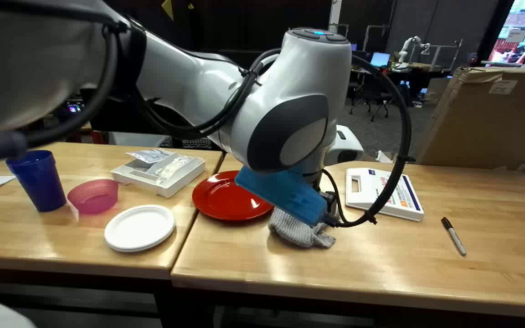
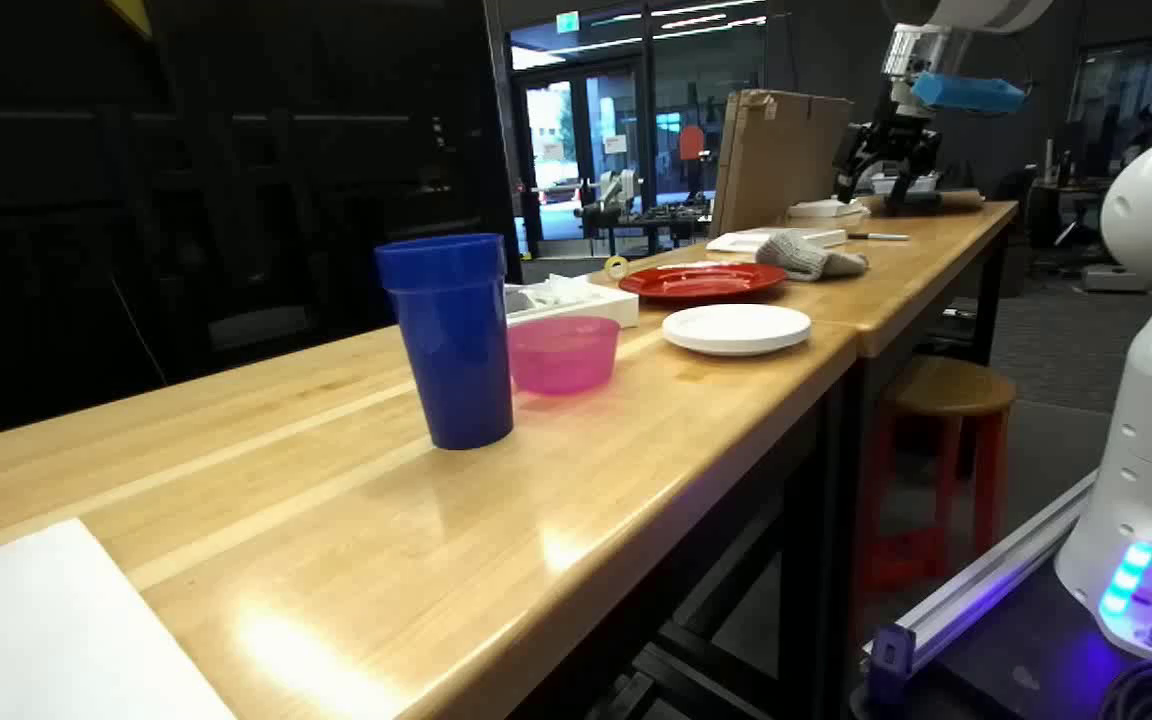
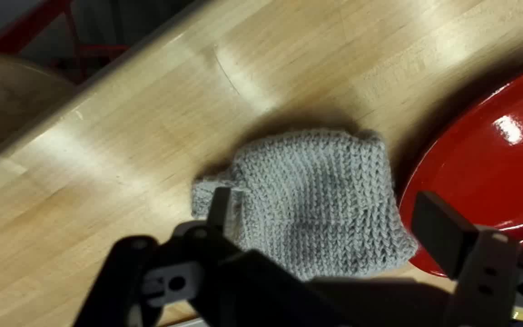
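- Wrist view: the gripper stands with its fingers wide apart; blurred and cut off at six o'clock, it hides the lower edge of the gray knitted cloth. The cloth lies rumpled on the wooden table, its longer axis roughly nine to four o'clock, a fold jutting toward nine; the cropped red plate is just beside it, toward three.
- In an exterior view, a blue cover hides the fingers and some of the cloth.
- In an exterior view, the gripper, small and dark, shows apart from the cloth; a cardboard box stands at the cloth's eleven o'clock, glass doors at ten.
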{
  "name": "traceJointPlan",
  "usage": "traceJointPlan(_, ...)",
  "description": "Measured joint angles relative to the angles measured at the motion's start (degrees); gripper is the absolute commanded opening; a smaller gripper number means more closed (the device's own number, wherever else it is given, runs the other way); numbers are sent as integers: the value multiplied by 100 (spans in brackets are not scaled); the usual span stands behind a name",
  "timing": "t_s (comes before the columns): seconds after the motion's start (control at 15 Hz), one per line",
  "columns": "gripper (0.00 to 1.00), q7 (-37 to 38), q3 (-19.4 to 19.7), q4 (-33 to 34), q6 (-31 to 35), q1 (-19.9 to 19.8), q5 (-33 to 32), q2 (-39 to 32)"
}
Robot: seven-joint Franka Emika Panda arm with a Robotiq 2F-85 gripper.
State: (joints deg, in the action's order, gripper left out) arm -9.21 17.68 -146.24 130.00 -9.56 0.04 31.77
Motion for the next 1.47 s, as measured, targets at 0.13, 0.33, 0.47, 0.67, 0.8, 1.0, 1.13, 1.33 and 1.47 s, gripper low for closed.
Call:
traceJointPlan(0.13,100,0,0,0,0,0,0,0)
traceJointPlan(0.33,100,0,0,0,0,0,0,0)
traceJointPlan(0.47,100,0,0,0,0,0,0,0)
traceJointPlan(0.67,100,-2,-28,0,-3,-4,16,-3)
traceJointPlan(0.8,100,-3,-107,0,-3,-2,16,-3)
traceJointPlan(1.0,100,-5,-311,0,-4,23,15,-3)
traceJointPlan(1.13,100,-6,-453,-2,-7,60,15,-3)
traceJointPlan(1.33,100,-6,-609,-8,-17,139,14,-3)
traceJointPlan(1.47,100,-6,-679,-15,-26,177,12,-3)
